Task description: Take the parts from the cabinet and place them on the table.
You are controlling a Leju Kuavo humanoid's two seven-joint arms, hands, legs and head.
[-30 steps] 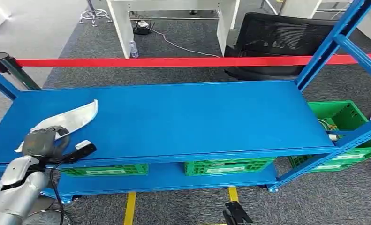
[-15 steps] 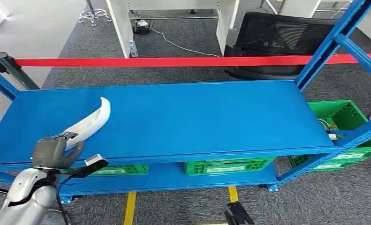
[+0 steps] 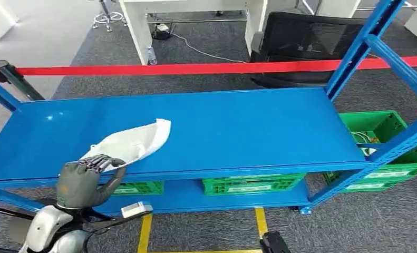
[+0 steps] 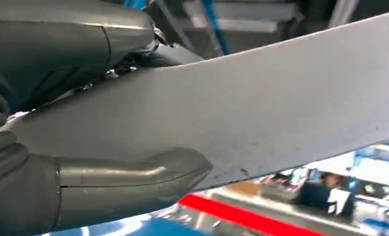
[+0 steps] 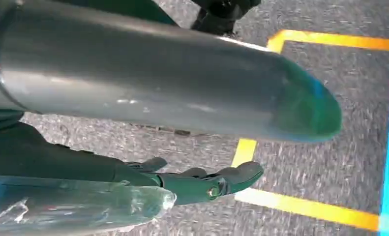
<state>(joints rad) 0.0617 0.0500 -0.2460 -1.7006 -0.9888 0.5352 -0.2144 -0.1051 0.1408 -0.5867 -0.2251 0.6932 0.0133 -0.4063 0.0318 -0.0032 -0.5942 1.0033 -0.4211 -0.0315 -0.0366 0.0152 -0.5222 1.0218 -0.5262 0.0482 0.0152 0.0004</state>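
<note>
A white curved plastic part (image 3: 135, 141) hangs just over the front left of the blue shelf (image 3: 238, 126), its far tip pointing right. My left hand (image 3: 82, 182) grips the part's near end at the shelf's front edge. In the left wrist view the part (image 4: 261, 108) crosses the picture as a wide pale band, pinched between my thumb (image 4: 133, 179) and the darker fingers behind it. My right hand (image 5: 148, 98) hangs over the carpet with its fingers (image 5: 207, 182) apart and nothing in it.
Green crates (image 3: 253, 184) sit on the lower shelf, and another (image 3: 377, 132) stands at the right. A blue upright (image 3: 364, 47) rises at the back right. Red barrier tape (image 3: 195, 68) and a black chair (image 3: 301, 42) lie behind. Yellow lines (image 5: 305, 206) mark the floor.
My left hand has drawn back to the shelf's front edge and moved right, carrying the white part. The part has turned, its broad face now showing.
</note>
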